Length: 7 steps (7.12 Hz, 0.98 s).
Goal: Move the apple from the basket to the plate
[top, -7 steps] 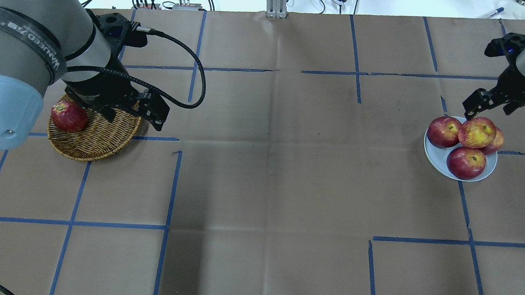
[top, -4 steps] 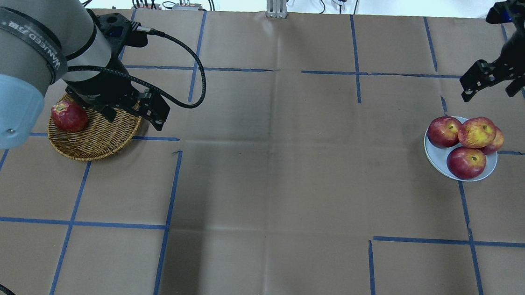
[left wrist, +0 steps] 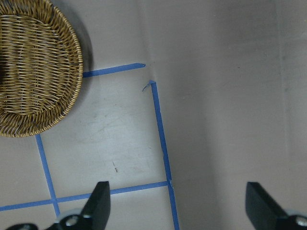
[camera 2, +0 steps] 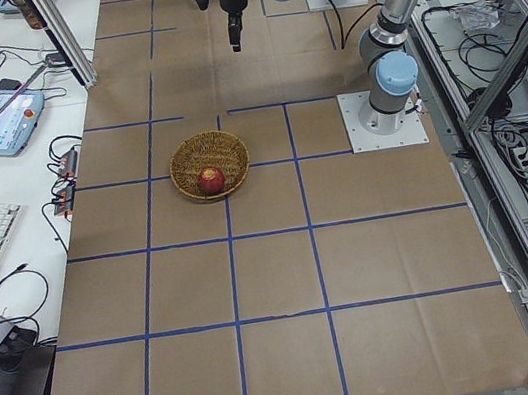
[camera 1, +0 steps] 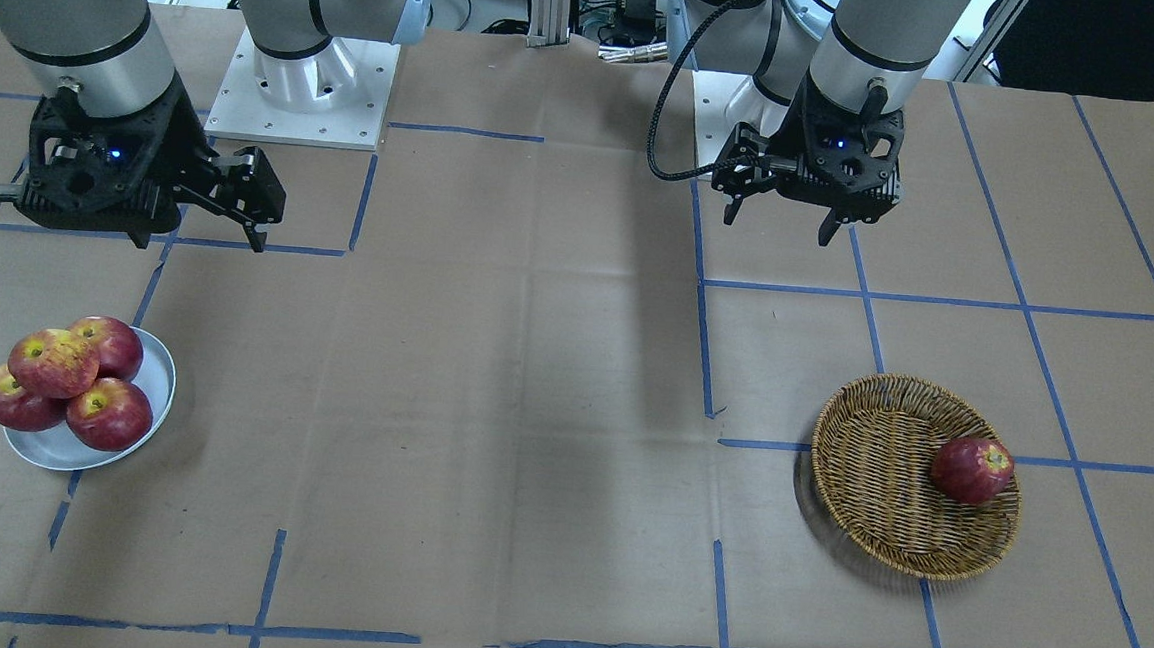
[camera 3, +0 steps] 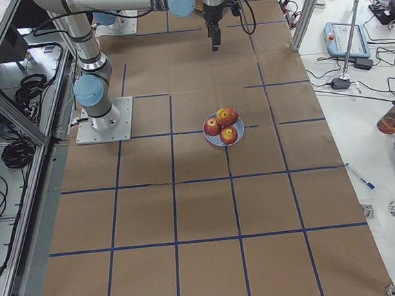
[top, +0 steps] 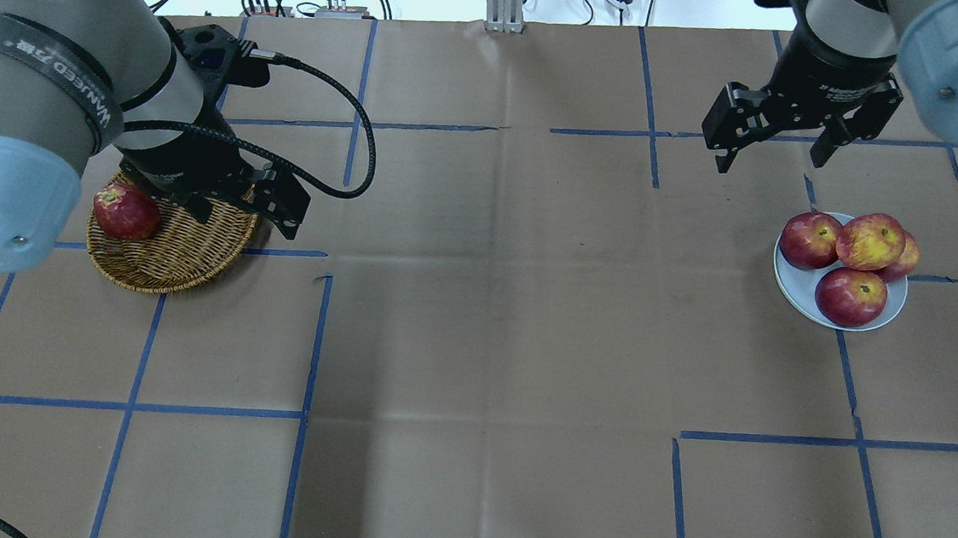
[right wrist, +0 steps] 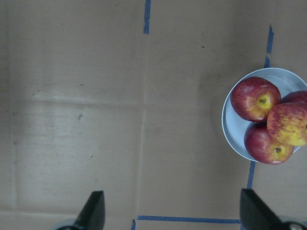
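The pinkish-red, yellow-streaked apple lies on top of three darker apples on the pale plate at the right; it also shows in the right wrist view and the front view. The wicker basket at the left holds one dark red apple. My right gripper is open and empty, above the table, behind and to the left of the plate. My left gripper is open and empty, held above the table near the basket's back right rim; the arm hides part of the basket from overhead.
Three dark red apples crowd the plate under the streaked one. A black cable loops from the left wrist. Both robot bases stand at the table's front edge. Blue tape lines cross the brown table cover.
My right arm has pulled back from beside the plate and swung left toward the table's middle, gripper still open. The left arm, basket and apples have not moved.
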Tool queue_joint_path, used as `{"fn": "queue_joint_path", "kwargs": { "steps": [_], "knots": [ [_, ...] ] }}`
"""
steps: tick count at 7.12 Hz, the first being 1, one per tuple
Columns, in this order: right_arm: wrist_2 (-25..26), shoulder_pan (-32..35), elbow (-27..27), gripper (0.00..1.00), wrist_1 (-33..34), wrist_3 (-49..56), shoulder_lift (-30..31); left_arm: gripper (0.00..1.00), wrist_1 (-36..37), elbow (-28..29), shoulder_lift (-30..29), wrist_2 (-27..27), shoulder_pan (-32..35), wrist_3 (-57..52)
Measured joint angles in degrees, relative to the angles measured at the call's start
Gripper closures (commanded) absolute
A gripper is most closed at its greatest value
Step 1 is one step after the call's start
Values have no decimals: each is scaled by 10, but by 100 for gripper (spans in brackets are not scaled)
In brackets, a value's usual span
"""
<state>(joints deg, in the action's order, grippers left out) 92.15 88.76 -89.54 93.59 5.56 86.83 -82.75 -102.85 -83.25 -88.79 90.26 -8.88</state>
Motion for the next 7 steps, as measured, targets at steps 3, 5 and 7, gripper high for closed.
{"fn": "queue_joint_path", "kwargs": {
  "steps": [3, 5, 7],
  "knots": [
    [-2, 3, -4, 0, -1, -8, 21, 1, 0, -2, 6, -1, 0, -1],
    [-3, 3, -6, 0, -1, -8, 26, 2, 0, -3, 5, -1, 0, -1],
    [-3, 3, -6, 0, -1, -8, 27, 1, 0, -3, 5, 0, 0, -1]
  ]
}}
